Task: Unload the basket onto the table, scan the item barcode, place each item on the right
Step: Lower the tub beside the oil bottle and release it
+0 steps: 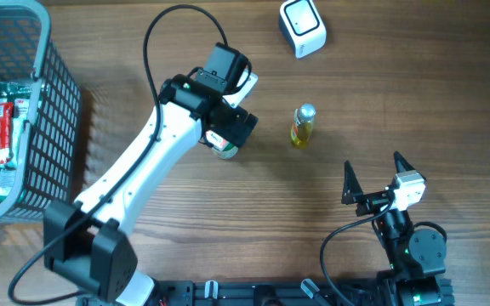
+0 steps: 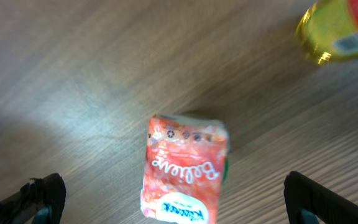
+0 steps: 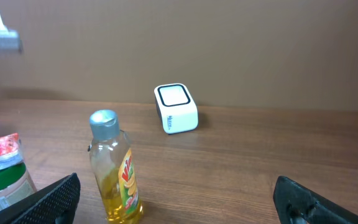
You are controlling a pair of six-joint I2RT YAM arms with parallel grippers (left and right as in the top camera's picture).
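left gripper (image 2: 178, 204) hangs wide over the red packet (image 2: 182, 168), lower middle; it seems light, soft: pinch its long sides. right gripper (image 3: 179, 200) wide too.

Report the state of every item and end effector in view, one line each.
Left end effector: open, holding nothing.
Right end effector: open, empty.
Red packet: below the open fingers, not gripped.
Yellow bottle: upright, cap on.
Scanner: on the table, untouched.
Basket: holds packets.
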